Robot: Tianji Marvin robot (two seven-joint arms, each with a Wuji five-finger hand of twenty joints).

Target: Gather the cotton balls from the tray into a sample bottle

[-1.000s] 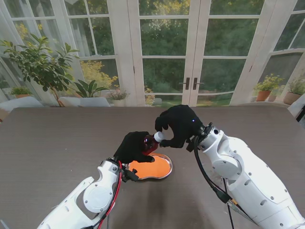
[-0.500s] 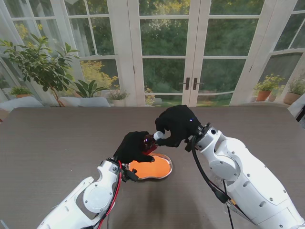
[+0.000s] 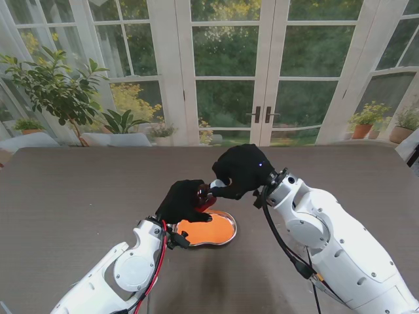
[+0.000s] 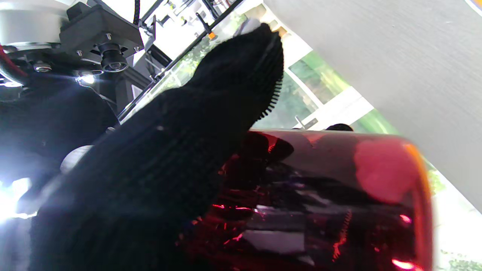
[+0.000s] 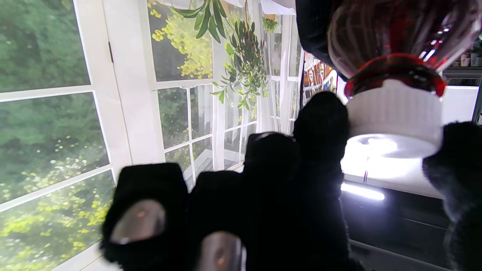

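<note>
sample bottle (image 3: 204, 195), glossy red glass, ribbed white cap (image 5: 393, 109) between black knit fingers (image 5: 320, 124)

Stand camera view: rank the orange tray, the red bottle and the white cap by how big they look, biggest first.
1. Orange tray, though partly hidden by the left hand.
2. Red bottle, mostly covered by that hand.
3. White cap, barely showing at the right hand.

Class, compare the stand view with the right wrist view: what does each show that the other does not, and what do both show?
Only the stand view shows the orange tray, the table and the left hand wrapped around the red bottle. Only the right wrist view shows the ribbed white cap closely, with fingers on either side. Both show the right hand, bottle and windows.
</note>
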